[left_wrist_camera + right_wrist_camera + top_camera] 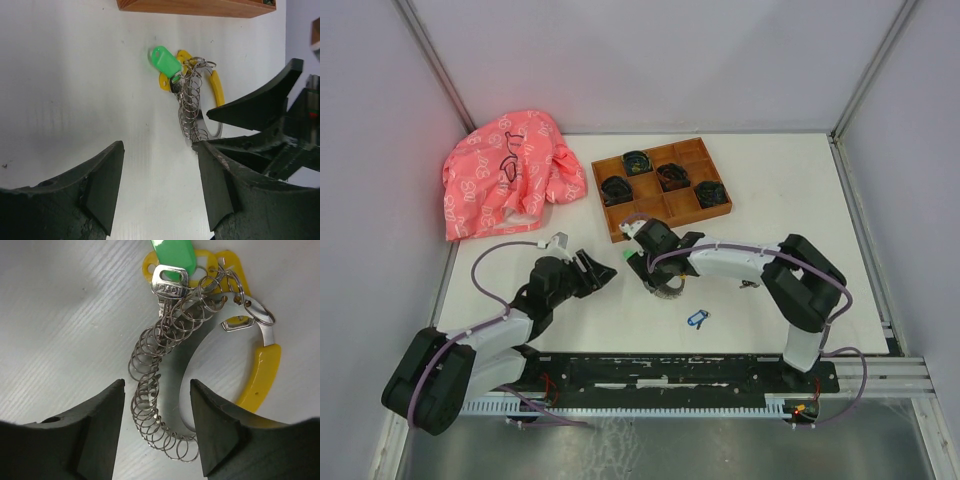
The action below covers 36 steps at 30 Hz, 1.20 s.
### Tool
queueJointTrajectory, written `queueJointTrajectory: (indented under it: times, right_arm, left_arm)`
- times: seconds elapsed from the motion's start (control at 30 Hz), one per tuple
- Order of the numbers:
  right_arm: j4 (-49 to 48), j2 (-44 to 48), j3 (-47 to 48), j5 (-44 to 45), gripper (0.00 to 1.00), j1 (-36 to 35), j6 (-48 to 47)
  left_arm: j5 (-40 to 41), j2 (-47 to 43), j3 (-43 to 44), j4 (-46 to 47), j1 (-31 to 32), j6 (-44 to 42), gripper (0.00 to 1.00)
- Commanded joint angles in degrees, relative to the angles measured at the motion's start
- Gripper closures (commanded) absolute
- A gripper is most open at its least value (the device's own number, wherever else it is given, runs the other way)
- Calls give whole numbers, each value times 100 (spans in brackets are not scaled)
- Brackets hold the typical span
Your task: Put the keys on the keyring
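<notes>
The keyring (197, 352) is a grey metal loop with a yellow section (262, 370), strung with many small wire rings. It lies flat on the white table (665, 289) with a green tag (172, 250) and a yellow tag (150, 262) at its far end. My right gripper (157, 400) is open and low over it, its jaws either side of the wire rings and metal band. My left gripper (160, 185) is open and empty just left of the ring (190, 107). The blue-headed key (698, 319) lies loose nearer the bases. A small dark item (749, 285) under the right arm may be the black key.
A wooden compartment tray (705, 213) with dark coiled bundles stands just behind the keyring; its edge (195, 6) shows in the left wrist view. A pink cloth (505, 180) lies at the back left. White walls enclose the table.
</notes>
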<state>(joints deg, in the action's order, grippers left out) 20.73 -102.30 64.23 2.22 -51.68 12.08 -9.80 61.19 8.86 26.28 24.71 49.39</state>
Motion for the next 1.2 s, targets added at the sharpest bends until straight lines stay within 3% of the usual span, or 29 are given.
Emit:
queueJointTrajectory:
  times: [0.0,0.13,0.43,0.8,1.0,1.17]
  right_arm:
    - [84,-352,359,219,39,-48,24]
    - [225,-545,392,248,43,-83,79]
    - [113,-118,-24,-83,70,-88,19]
    - [-442,793,-641,-726,83,-79,-317]
    - [-599,1082,-843,-798,85,-63,-475]
    - [-480,1189,-796,-889,92,-43,-654]
  left_arm:
    - [-166,-3,14,132,-31,-254,32]
    - [-299,63,68,105,-28,-239,32]
    - [-847,282,115,570,-35,97,32]
    - [-1239,330,294,758,-22,367,33]
    - [-1435,358,381,727,-23,276,33]
    - [-1475,380,722,201,-25,-134,34]
